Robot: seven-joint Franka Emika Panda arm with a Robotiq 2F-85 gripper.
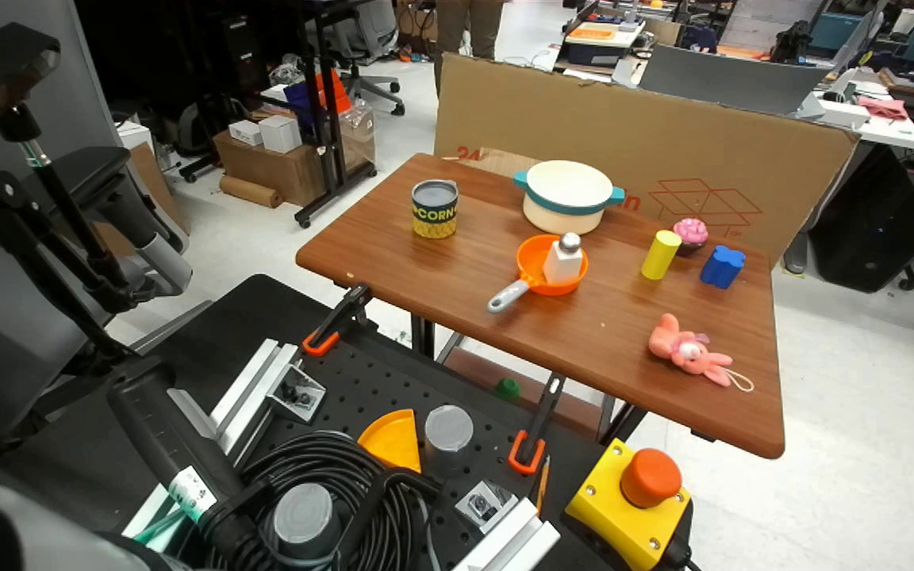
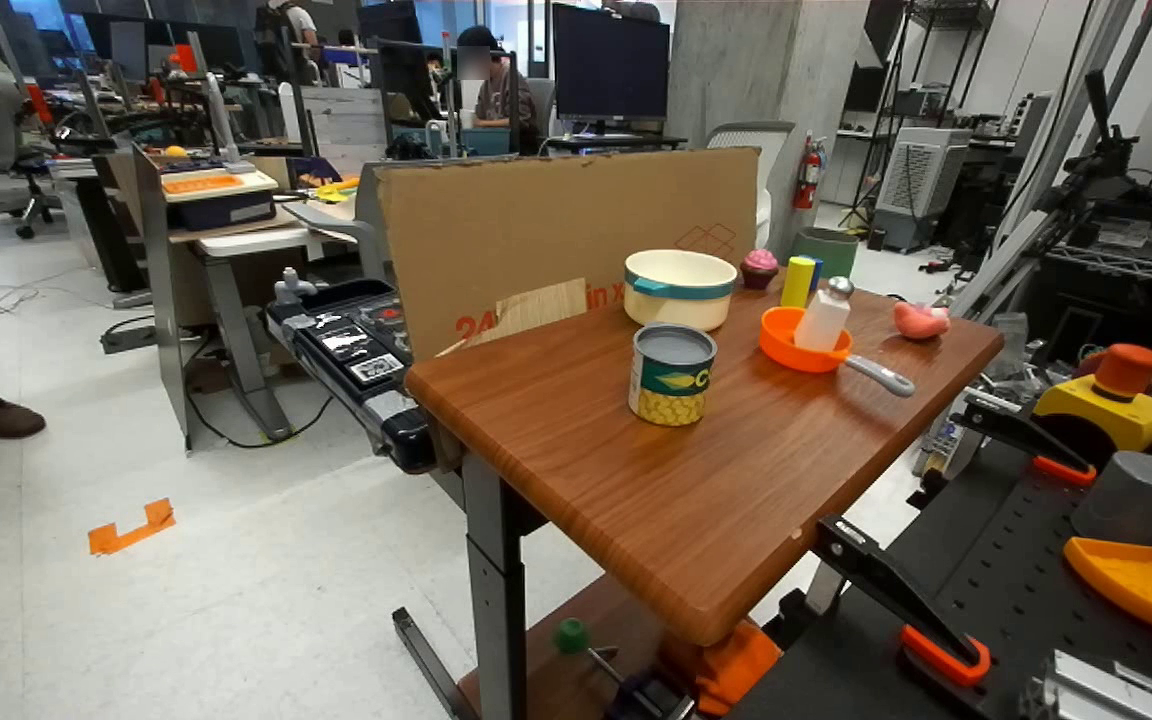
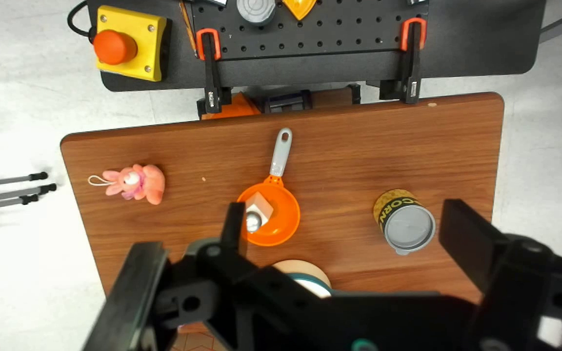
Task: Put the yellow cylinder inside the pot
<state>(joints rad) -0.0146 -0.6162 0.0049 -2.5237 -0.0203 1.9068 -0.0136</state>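
Note:
The yellow cylinder (image 1: 661,254) stands upright on the wooden table, beside a pink cupcake and a blue block. It also shows in an exterior view (image 2: 797,281), behind the orange pan. It is hidden in the wrist view. The pot (image 1: 556,219) is cream-white with a teal rim and handles, and stands near the cardboard at the table's back. It shows in an exterior view (image 2: 681,310) too; its inside looks bare. In the wrist view only part of the pot (image 3: 305,268) shows past my gripper (image 3: 345,214). My gripper is open and empty, high above the table.
An orange pan (image 1: 532,252) holds a white shaker (image 1: 562,262). A corn can (image 1: 435,210) stands at the table's other end. A cupcake (image 1: 690,234), a blue block (image 1: 723,267) and a pink bunny toy (image 1: 689,350) lie nearby. A cardboard wall (image 1: 647,143) lines the back.

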